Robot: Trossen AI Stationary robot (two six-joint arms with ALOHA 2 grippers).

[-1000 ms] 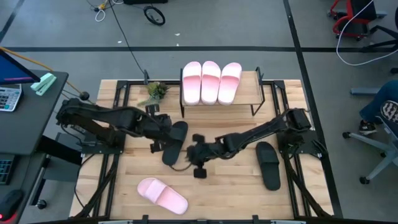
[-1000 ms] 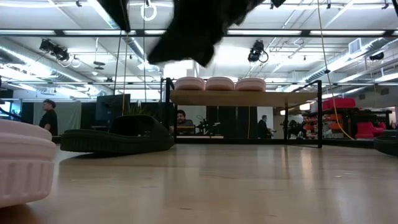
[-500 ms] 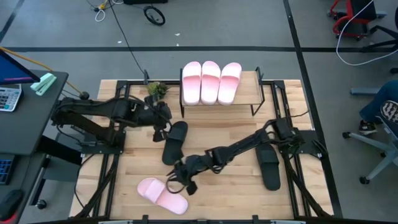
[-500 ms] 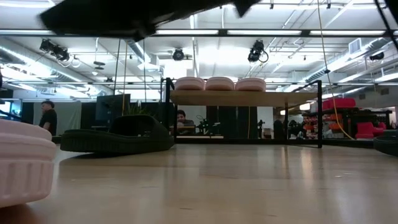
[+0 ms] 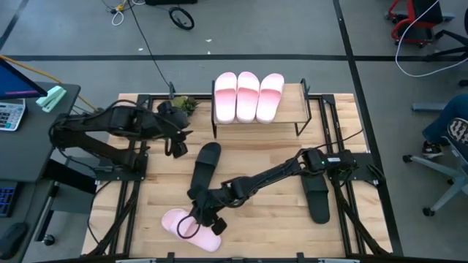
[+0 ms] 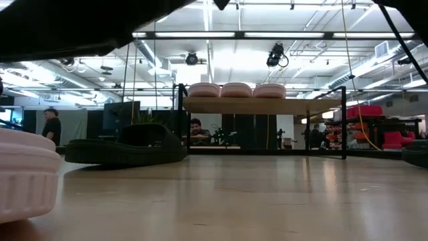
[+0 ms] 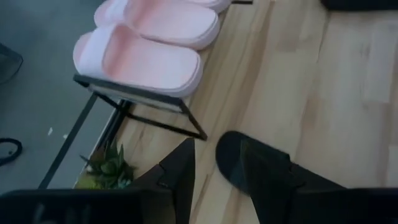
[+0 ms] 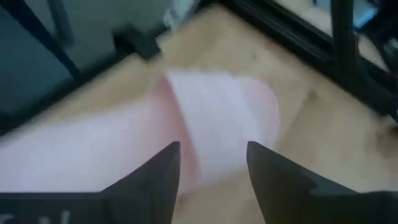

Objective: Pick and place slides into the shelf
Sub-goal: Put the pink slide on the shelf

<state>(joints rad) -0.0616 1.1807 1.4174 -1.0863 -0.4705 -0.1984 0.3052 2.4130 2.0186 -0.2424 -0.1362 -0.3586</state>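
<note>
right tool: fingers spread, poised over pale pink slide sandal to grasp it. left tool: parted, empty, clear of the black slide sandal.

Both arms are dark, near black, built from slim jointed links with black cables looping along them. The left gripper and right gripper each end in two matte black, tapering fingers.
</note>
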